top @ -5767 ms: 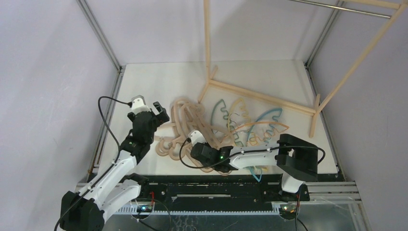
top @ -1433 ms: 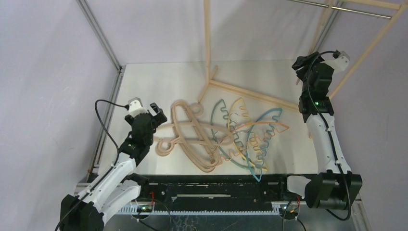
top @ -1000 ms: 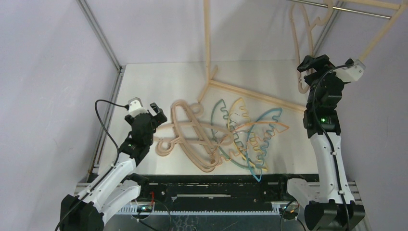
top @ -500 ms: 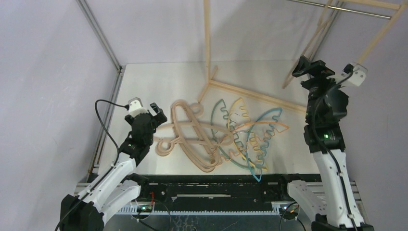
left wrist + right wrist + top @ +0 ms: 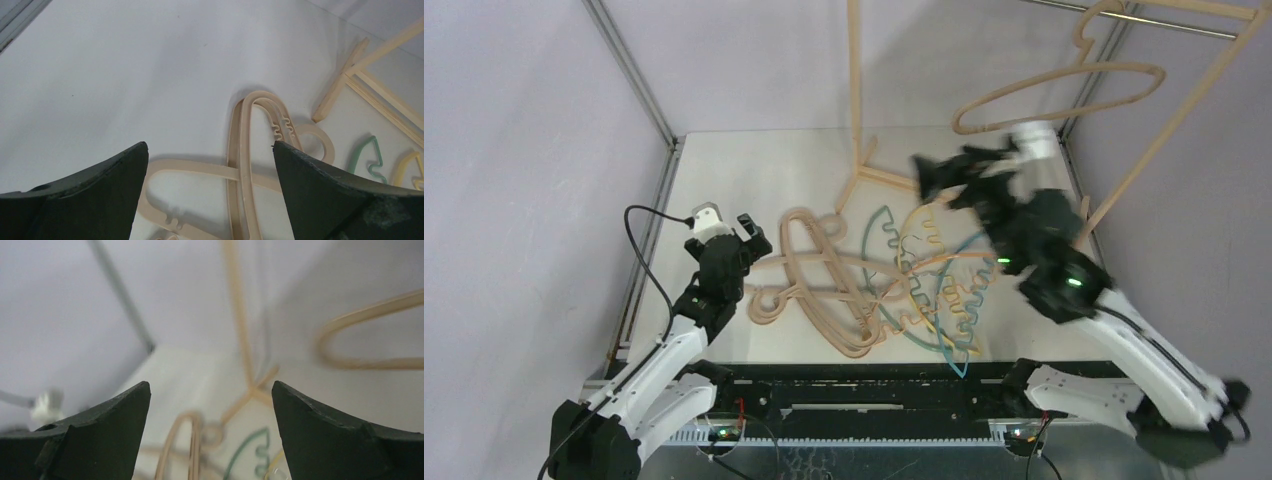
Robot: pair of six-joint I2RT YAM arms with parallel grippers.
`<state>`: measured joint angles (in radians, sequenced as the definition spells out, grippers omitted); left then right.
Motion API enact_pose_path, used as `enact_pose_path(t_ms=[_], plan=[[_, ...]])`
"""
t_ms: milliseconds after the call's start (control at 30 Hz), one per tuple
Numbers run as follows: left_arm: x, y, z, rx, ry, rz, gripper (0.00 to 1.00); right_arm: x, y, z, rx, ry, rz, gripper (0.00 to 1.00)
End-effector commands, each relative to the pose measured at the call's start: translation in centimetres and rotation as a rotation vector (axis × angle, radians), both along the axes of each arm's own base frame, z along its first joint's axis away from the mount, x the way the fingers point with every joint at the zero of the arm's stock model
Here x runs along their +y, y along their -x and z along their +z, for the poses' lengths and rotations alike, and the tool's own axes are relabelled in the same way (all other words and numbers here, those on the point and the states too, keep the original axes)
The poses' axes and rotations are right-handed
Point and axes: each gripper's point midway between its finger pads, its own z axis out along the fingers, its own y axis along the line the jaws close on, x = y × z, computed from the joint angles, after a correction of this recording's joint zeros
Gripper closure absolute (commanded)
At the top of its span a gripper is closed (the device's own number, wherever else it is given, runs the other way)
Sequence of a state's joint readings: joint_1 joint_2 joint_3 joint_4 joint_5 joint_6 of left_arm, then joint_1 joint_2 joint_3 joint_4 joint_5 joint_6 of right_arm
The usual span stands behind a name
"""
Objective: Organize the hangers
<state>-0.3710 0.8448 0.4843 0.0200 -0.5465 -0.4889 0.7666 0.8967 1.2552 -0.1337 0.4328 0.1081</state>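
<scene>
Overhead, one beige hanger (image 5: 1114,68) hooks over the metal rod (image 5: 1144,20) of the wooden rack (image 5: 855,80), near the table's far right corner. Its body is tilted almost level, and it shows again as a blurred loop (image 5: 372,362) in the right wrist view. The other hangers lie flat on the white table (image 5: 754,170). A tangle of beige hangers (image 5: 816,262) sits around the middle, crossing one another, with one long loop (image 5: 239,150) directly ahead of the left wrist camera. Just to their right, toward the right edge, the thin wavy coloured ones overlap in a loose fan. A teal hanger (image 5: 869,230) lies on the side nearest the beige pile, and a yellow one is beside it. Blue and orange ones reach on toward the right and near edges. The rack's foot bars rest on the table just beyond this fan.

The right gripper (image 5: 939,175) is raised over the far part of the coloured fan, below and left of the hung hanger and clear of it. It is motion-blurred, its jaws spread wide (image 5: 210,383) and holding nothing. The left gripper (image 5: 757,232) sits low at the left end of the beige pile, its jaws likewise wide apart (image 5: 208,146) and empty.
</scene>
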Motion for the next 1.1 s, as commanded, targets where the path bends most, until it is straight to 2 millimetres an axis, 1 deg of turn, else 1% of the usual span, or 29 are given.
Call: enact_pose_path(t_ms=[0,33,100,167,200,267,300,333,400,433,500,600,733,833,967,1067], plan=[[0.5,-0.4,0.7,-0.026,-0.005,0.026,0.00,9.5,-1.0,-12.2,0.210,0.366,0.122,0.03],[0.6,-0.4,0.6,-0.021,-0.005,0.033,0.00,10.9,-0.9,-14.1,0.248,0.391,0.155,0.04],[1.0,-0.4,0.1,-0.006,0.004,0.050,0.00,13.9,-0.1,-18.7,0.334,0.443,0.258,0.08],[1.3,-0.5,-0.6,0.012,0.019,0.062,0.00,15.7,0.6,-23.2,0.429,0.483,0.314,0.11],[1.5,-0.5,-1.0,0.022,0.028,0.068,0.00,16.3,0.8,-25.3,0.473,0.508,0.332,0.14],[2.1,-0.5,-1.8,0.038,0.046,0.091,0.00,17.1,1.1,-28.7,0.541,0.548,0.353,0.20],[2.4,-0.5,-2.0,0.042,0.052,0.100,0.00,17.2,1.2,-30.1,0.569,0.564,0.355,0.22],[2.6,-0.4,-2.4,0.047,0.057,0.107,0.00,17.5,1.5,-31.5,0.595,0.581,0.373,0.26],[3.0,-0.3,-2.8,0.046,0.067,0.123,0.01,18.3,2.1,-33.5,0.633,0.600,0.418,0.31],[3.2,-0.2,-2.9,0.045,0.073,0.128,0.00,19.0,2.8,-34.4,0.652,0.609,0.459,0.33],[3.6,-0.2,-3.1,0.042,0.086,0.139,0.00,19.9,3.8,-36.2,0.675,0.647,0.488,0.33],[4.1,-0.1,-3.3,0.040,0.095,0.153,0.00,20.7,5.5,-38.0,0.704,0.685,0.515,0.34],[4.3,0.0,-3.4,0.035,0.101,0.155,0.00,21.8,7.9,-39.4,0.722,0.721,0.562,0.34],[4.1,-0.1,-3.5,0.042,0.105,0.150,0.00,22.2,9.2,-39.8,0.721,0.742,0.571,0.34],[4.0,-0.1,-3.6,0.044,0.110,0.147,0.00,22.3,10.0,-40.4,0.730,0.760,0.572,0.34],[4.0,-0.1,-3.7,0.045,0.114,0.147,0.00,22.2,10.2,-42.1,0.762,0.784,0.571,0.33]])
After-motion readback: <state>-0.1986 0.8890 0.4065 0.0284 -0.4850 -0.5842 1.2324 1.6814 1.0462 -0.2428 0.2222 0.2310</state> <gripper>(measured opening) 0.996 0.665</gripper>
